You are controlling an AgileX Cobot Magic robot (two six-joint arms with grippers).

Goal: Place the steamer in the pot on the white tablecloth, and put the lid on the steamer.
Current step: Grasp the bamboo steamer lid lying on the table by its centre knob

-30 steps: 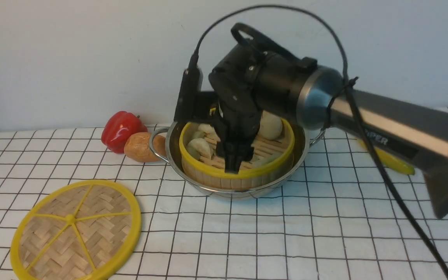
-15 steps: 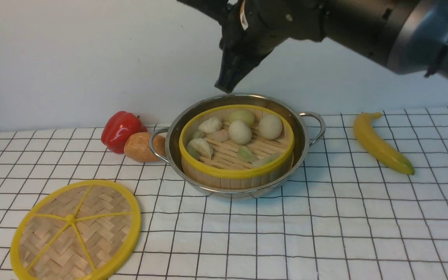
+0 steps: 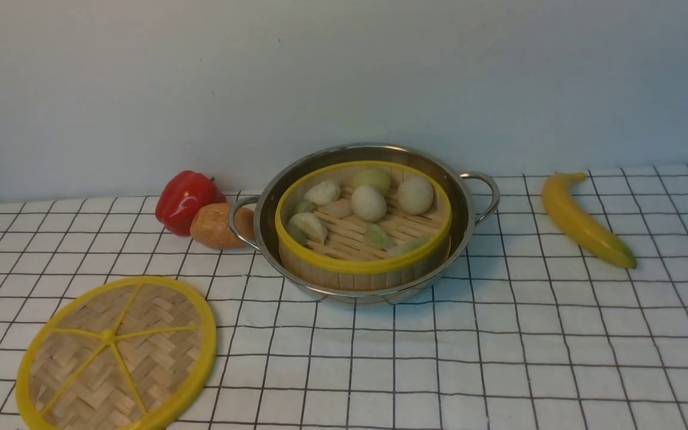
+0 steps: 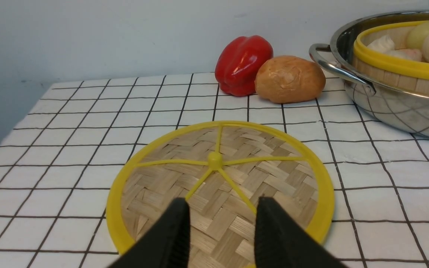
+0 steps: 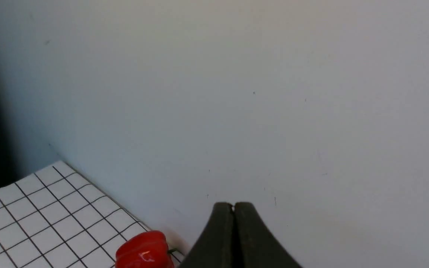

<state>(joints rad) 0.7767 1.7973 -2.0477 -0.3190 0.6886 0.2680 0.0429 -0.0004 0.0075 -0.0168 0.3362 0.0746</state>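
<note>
Right gripper [image 5: 233, 208] had left the front view, pressed together on nothing; steamer [image 3: 363, 266] sat in the pot [image 3: 470, 206] mid-tablecloth [image 3: 499, 358]; left gripper [image 4: 222, 204], spread over the lid [image 3: 117, 352] at near left, needed a square rim pinch and level lift.

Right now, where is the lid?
Front view, near left: the lid lies flat on the tablecloth, apart from the pot, the open left gripper facing it.

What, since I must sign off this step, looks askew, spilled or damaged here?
Nothing stands out. The steamer sits upright inside the pot with its dumplings all inside, and the lid lies flat on the white tablecloth, simply not yet put on. No spill or damage shows.
</note>
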